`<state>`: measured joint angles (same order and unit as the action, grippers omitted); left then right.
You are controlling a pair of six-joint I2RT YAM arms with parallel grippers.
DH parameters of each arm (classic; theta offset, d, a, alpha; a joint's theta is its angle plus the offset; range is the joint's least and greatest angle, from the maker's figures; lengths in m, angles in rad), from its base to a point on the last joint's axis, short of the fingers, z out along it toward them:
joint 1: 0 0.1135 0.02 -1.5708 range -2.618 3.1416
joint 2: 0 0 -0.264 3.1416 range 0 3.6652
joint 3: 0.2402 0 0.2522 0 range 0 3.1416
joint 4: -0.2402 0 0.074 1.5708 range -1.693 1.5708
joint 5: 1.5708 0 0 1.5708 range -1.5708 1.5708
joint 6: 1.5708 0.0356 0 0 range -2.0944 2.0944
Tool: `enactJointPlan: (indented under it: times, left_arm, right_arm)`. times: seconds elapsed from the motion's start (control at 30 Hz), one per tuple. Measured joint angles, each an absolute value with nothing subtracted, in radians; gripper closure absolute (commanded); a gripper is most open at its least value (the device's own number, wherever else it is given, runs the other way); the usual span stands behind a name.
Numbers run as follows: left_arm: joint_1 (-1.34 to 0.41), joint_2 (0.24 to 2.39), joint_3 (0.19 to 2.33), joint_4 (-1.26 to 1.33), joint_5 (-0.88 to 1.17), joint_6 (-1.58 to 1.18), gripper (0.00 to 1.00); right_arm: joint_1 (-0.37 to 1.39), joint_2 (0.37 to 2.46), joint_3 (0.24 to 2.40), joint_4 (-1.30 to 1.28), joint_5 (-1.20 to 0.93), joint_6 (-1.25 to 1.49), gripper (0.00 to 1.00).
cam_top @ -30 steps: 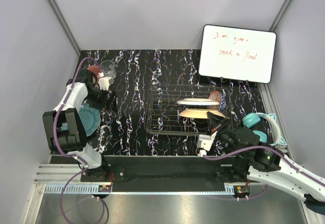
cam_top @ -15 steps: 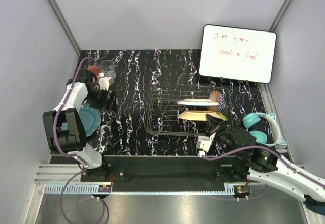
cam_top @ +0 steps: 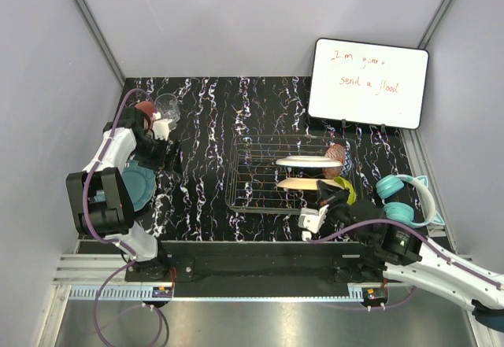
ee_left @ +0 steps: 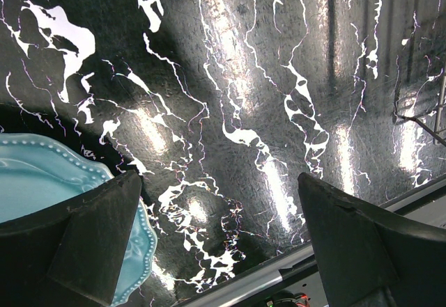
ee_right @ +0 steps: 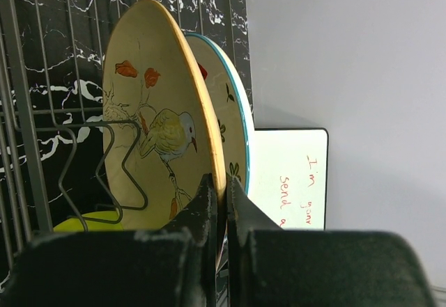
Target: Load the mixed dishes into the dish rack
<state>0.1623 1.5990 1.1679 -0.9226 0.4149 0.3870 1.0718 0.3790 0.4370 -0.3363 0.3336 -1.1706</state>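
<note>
The dish rack [cam_top: 256, 175] of dark wire stands right of the table's middle. In it the white plate with red marks [cam_top: 303, 161] and the peach bird-pattern plate [cam_top: 298, 183] stand on edge, side by side. My right gripper [cam_top: 324, 195] is shut on the peach plate's near rim; the right wrist view shows the jaws [ee_right: 224, 190] pinching that plate [ee_right: 150, 112], with the white plate [ee_right: 233, 105] just behind it. The red-white bowl [cam_top: 336, 156] and lime-green bowl [cam_top: 347, 191] sit at the rack's right end. My left gripper [cam_top: 170, 155] is open and empty beside the teal plate [cam_top: 138, 186].
A pink mug [cam_top: 146, 111] and a clear glass [cam_top: 167, 106] stand at the far left, behind the left arm. Teal headphones [cam_top: 402, 197] lie right of the rack. A whiteboard [cam_top: 368, 82] with red writing leans at the back right. The left wrist view shows the teal plate's edge [ee_left: 42, 175].
My right gripper has moved down a little with the peach plate. The left arm has not moved.
</note>
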Motion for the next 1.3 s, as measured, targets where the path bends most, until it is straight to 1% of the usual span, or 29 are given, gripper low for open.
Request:
enactJointPlan:
  times: [0.07,0.13,0.27,0.3,0.43,0.5,0.53,0.57,0.8,0.93,1.03,1.13,1.23,1.3]
  left_arm:
    - [0.162,1.599,1.168,-0.923,0.415,0.387,0.01]
    - [0.162,1.599,1.168,-0.922,0.415,0.387,0.01]
    - [0.162,1.599,1.168,-0.922,0.416,0.387,0.01]
    - [0.162,1.599,1.168,-0.922,0.416,0.387,0.01]
    - [0.162,1.599,1.168,-0.922,0.416,0.388,0.01]
    - [0.162,1.599,1.168,-0.922,0.416,0.388,0.01]
    - [0.162,1.599,1.168,-0.922,0.416,0.388,0.01]
    - [0.162,1.599,1.168,-0.922,0.416,0.388,0.01]
    - [0.162,1.595,1.169,-0.926,0.416,0.395,0.01]
    - [0.162,1.580,1.196,-0.952,0.414,0.396,0.01]
    - [0.169,1.555,1.237,-0.981,0.415,0.403,0.01]
    - [0.208,1.502,1.274,-1.014,0.414,0.427,0.01]
    - [0.295,1.428,1.278,-1.051,0.411,0.476,0.01]
    - [0.372,1.391,1.269,-1.072,0.407,0.508,0.01]
  right_arm:
    - [1.072,0.392,0.437,-0.327,0.340,-1.168,1.00]
    - [1.071,0.413,0.437,-0.319,0.347,-1.163,0.90]
    - [1.071,0.471,0.438,-0.294,0.359,-1.128,0.79]
    - [1.072,0.477,0.439,-0.282,0.359,-1.111,0.74]
    - [1.072,0.488,0.444,-0.273,0.368,-1.045,0.49]
    - [1.072,0.482,0.449,-0.274,0.378,-1.019,0.43]
    - [1.072,0.479,0.455,-0.277,0.385,-1.005,0.31]
    - [1.071,0.476,0.460,-0.282,0.389,-0.994,0.01]
    - [1.071,0.496,0.598,-0.365,0.429,-0.937,0.00]
    - [1.071,0.589,0.748,-0.393,0.456,-0.892,0.01]
    - [1.071,0.700,0.911,-0.387,0.488,-0.809,0.00]
    - [1.071,0.854,1.098,-0.368,0.537,-0.720,0.00]
    - [1.071,1.014,1.232,-0.357,0.548,-0.642,0.00]
    - [1.068,1.101,1.280,-0.353,0.525,-0.588,0.00]
